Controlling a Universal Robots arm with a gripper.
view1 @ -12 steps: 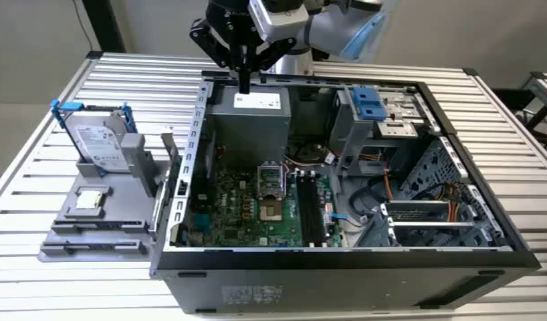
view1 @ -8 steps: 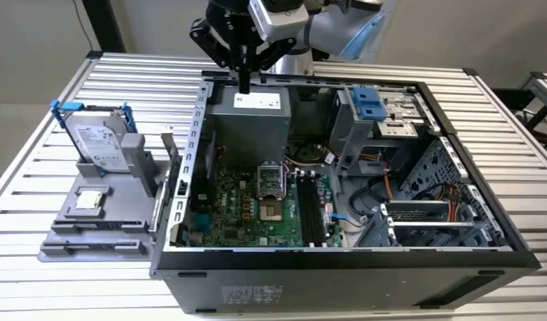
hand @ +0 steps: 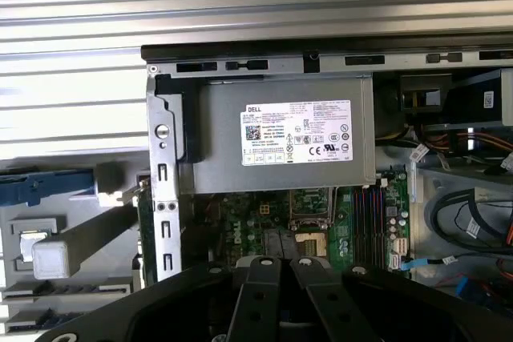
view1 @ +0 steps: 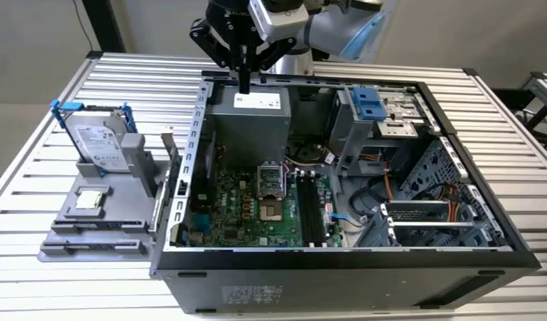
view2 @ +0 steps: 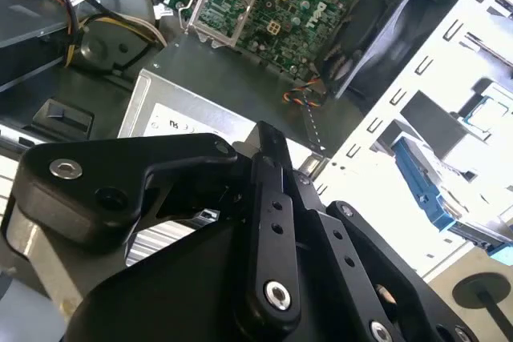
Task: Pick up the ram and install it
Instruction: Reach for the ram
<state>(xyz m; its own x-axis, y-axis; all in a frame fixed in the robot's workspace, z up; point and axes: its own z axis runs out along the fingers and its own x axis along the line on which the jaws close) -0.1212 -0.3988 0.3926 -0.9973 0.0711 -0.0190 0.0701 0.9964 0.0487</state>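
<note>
— One arm, reaching in from the far side of the slatted table (view1: 514, 100), with its wrist bent over so the gripper (view1: 245, 85) points straight down.
— Where's it hanging?
— Above the back edge of the open computer case (view1: 345, 264), right over the grey power supply (view1: 247, 127).
— And the pincer?
— Pressed together, with nothing between. In the second wrist view the black fingers (view2: 268, 198) lie side by side.
— Where's the ram?
— The ram (view1: 169, 148) stands on edge in the grey holder (view1: 95, 227) outside the case, on the exterior view's left. It's just beside the case wall and near the upright hard drive (view1: 99, 140) with blue handles. That's well apart from the gripper.
</note>
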